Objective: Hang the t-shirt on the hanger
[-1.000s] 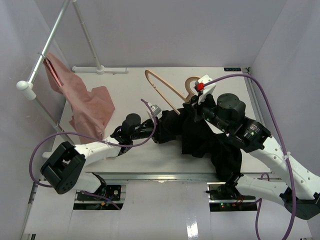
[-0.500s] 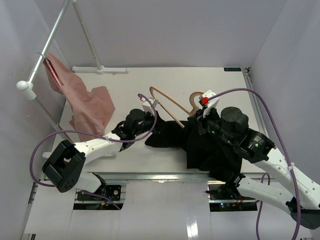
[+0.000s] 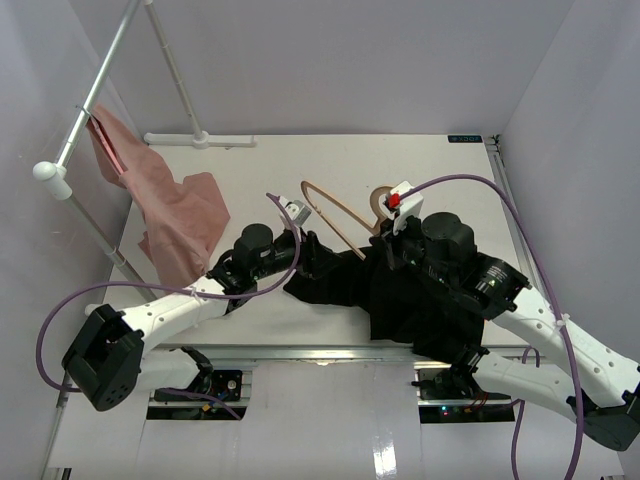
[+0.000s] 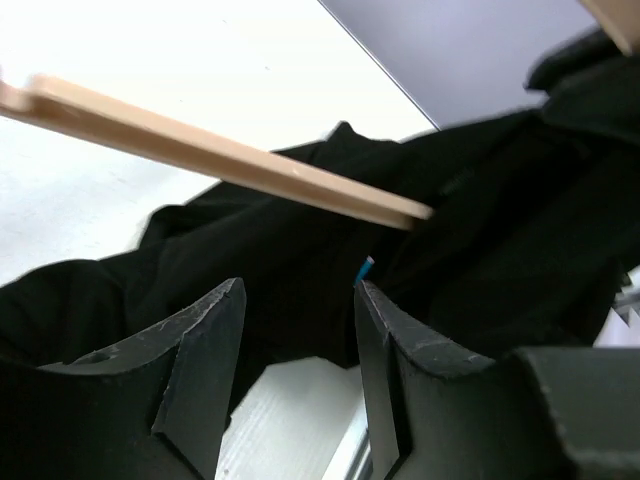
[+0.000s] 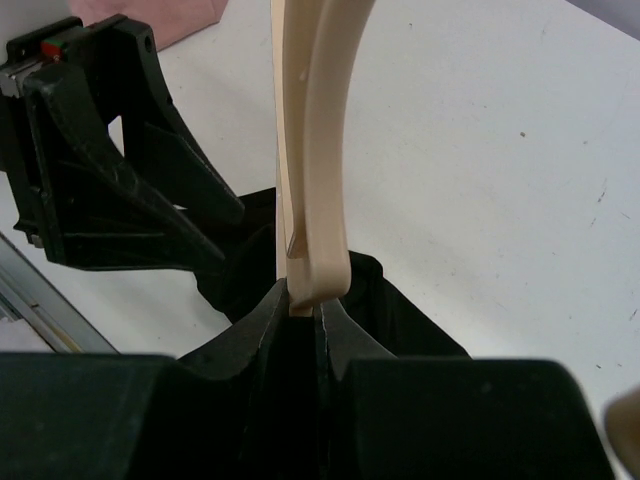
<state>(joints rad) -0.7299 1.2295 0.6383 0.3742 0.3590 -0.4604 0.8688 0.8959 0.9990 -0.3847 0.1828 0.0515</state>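
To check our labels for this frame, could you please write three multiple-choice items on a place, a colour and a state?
1. The pink cloth hangs from: A the grey rail; B a wall hook; C a chair.
2. The t-shirt is: A white; B black; C pink.
3. The right gripper has its jaws: A open; B shut on the hanger; C shut on the cloth.
Answers: 1 A, it drapes off the rail at left; 2 B, its fabric is black; 3 B, both jaws pinch the wood.
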